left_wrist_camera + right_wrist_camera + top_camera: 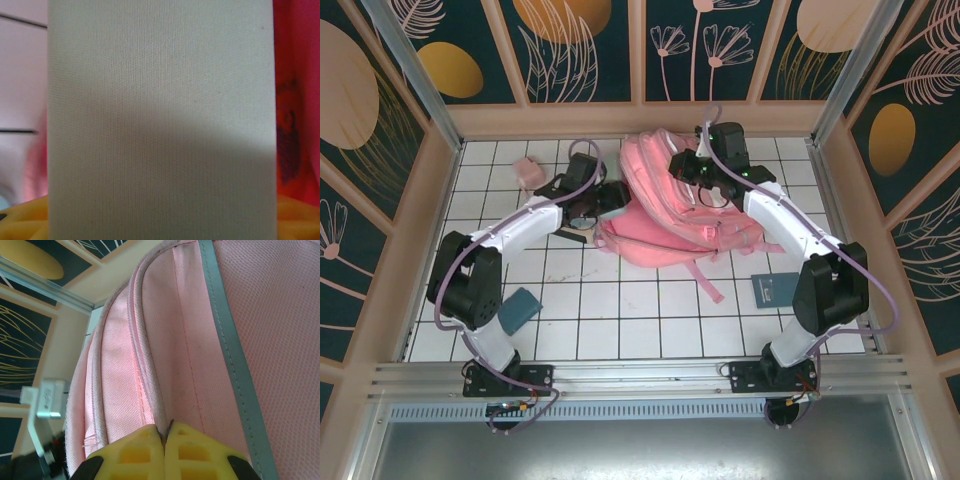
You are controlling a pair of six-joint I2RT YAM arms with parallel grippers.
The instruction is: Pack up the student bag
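The student bag [655,228], a large pink backpack, lies on the tiled table at the back centre with its straps trailing toward the front. My right gripper [692,172] rests on the bag's top. In the right wrist view its yellow tips [166,427] meet, pinching a seam of the pink fabric [190,340] beside the pale reflective strip [227,350]. My left gripper [612,197] holds a pale, wide item at the bag's left side. The white-grey item sits between the jaws and fills the left wrist view. Yellow fingers [25,220] peek out at both bottom corners.
A small pink box [527,170] sits at the back left. A teal notebook [520,308] lies front left near the left arm's base. A blue book [772,290] lies front right. Wooden walls ring the table.
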